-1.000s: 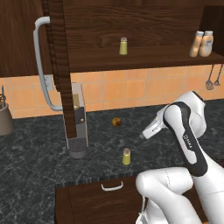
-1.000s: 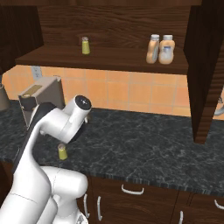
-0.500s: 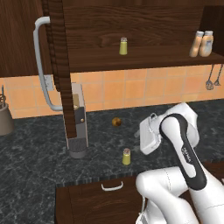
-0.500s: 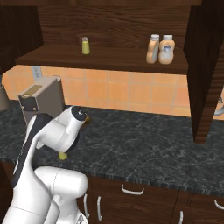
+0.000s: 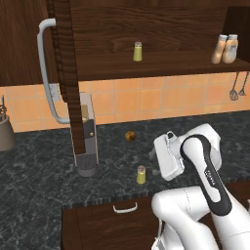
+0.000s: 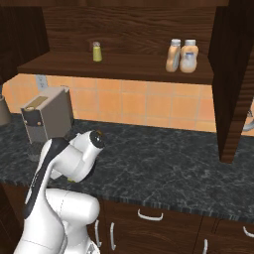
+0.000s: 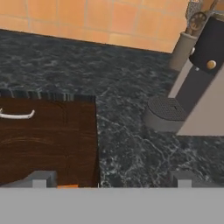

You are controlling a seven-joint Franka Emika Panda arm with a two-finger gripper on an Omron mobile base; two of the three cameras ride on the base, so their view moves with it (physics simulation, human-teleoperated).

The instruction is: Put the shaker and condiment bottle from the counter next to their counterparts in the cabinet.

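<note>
A yellow-green shaker (image 5: 141, 175) with a grey cap stands upright near the front edge of the black counter (image 5: 39, 185). My gripper (image 5: 159, 161) hangs just to its right, a little above the stone, apart from it. In the hand view the gripper (image 7: 111, 179) is open, with nothing between its fingertips (image 7: 41, 178). A matching shaker (image 5: 138, 51) stands mid-shelf in the cabinet (image 5: 171, 66). At the shelf's right end, two tan-orange condiment bottles (image 5: 221, 49) (image 5: 231, 48) stand side by side; they appear again in the right base view (image 6: 173, 55) (image 6: 189, 56).
A grey coffee machine (image 5: 85, 134) stands left of the shaker, and a small brown round thing (image 5: 130, 136) lies behind it. The open cabinet door with its long grey handle (image 5: 49, 73) hangs over the machine. A utensil pot (image 5: 6, 132) is far left. A drawer handle (image 5: 124, 209) sits below the counter edge.
The arm has folded down, and the hand has turned and dropped towards the counter beside the shaker. The jaws stayed open. The shaker and the shelf items have not moved.
</note>
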